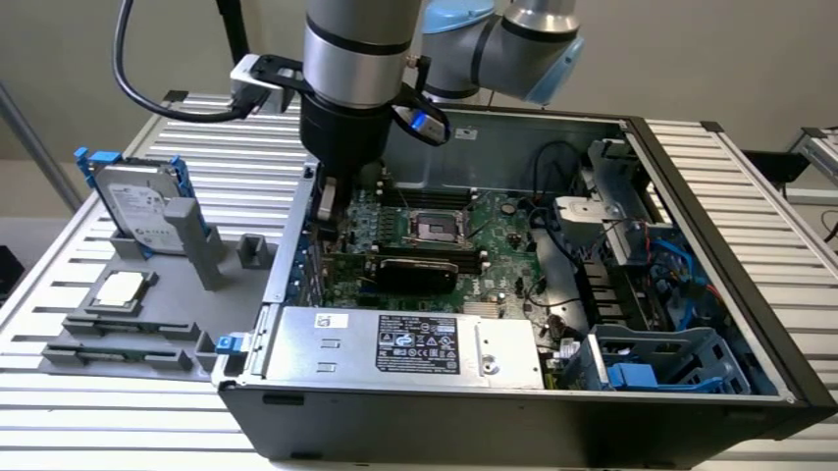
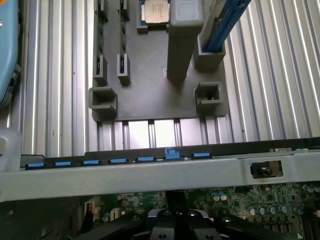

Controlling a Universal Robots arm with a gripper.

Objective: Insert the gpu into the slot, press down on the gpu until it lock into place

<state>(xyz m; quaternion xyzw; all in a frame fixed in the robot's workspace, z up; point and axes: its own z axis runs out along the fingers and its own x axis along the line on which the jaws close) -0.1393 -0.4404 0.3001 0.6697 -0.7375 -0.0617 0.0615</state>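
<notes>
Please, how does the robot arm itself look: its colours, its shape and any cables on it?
The arm is a thick silver-grey cylinder with a black band, and pale blue caps on its joints. Its lower part is black, down to the gripper. A black cable loops beside it, and a blue connector sits at the wrist.

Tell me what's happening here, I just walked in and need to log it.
A robot arm is working inside an open computer case. Its end effector is down at the motherboard's edge near the case wall, on the exterior view's left. The gpu sits on the board just beside it. On the grey fixture outside the case, a hard drive and a processor remain.
</notes>
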